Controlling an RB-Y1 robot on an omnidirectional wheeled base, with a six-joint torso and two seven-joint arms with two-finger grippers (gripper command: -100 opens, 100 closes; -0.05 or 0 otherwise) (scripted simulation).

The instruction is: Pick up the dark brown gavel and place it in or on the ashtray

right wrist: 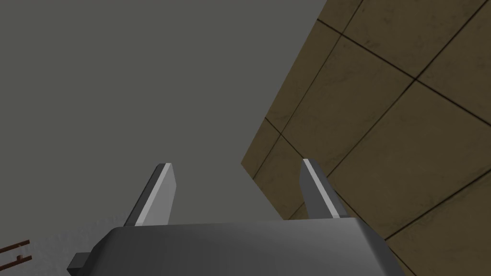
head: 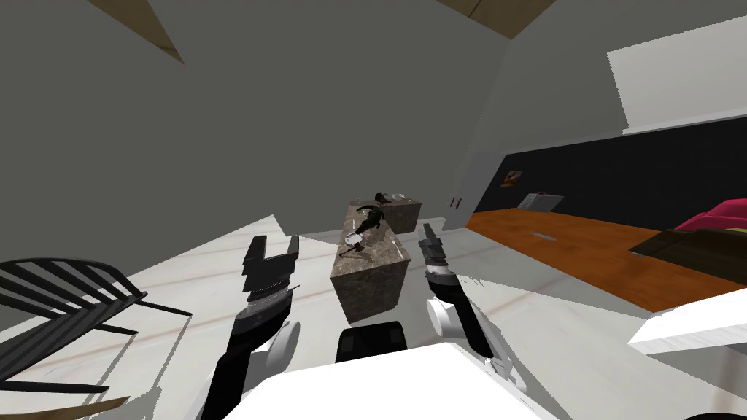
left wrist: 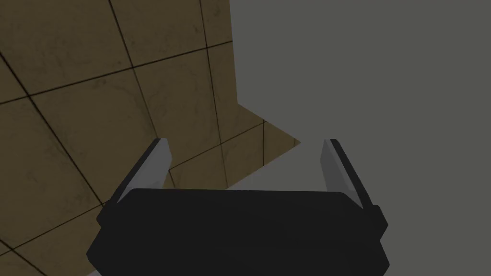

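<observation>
Dark brown gavel (head: 351,250): a small dark hammer-like shape lying flat on the brown-grey mottled stone block counter (head: 368,288), towards its near end. It is too small to make out head or handle for sure.

Just beyond it on the same top are a small white object (head: 354,238), then a long dark object with a green edge (head: 370,217); furthest back, on the second stone block, is a dark lump (head: 379,197). They form a loose row, close together; whether they touch cannot be told. Which of these is the ashtray cannot be told either. A second stone block of the same finish (head: 403,213) stands at the counter's far end, to the right.

Left gripper (head: 271,251): raised above the pale marble-look floor (head: 182,292), left of the counter and clear of it. In the left wrist view the gripper (left wrist: 245,165) has its fingers (left wrist: 154,165) spread wide with nothing between them.

Right gripper (head: 430,237): raised just right of the counter's near end, not touching it, seen edge-on. In the right wrist view the gripper (right wrist: 237,191) is likewise spread wide and empty.

A black slatted chair (head: 58,306) is at the far left. An orange wooden floor (head: 583,248) is to the right, with a magenta sofa (head: 715,215) at the right edge. A white slab (head: 693,328) is at the lower right.
</observation>
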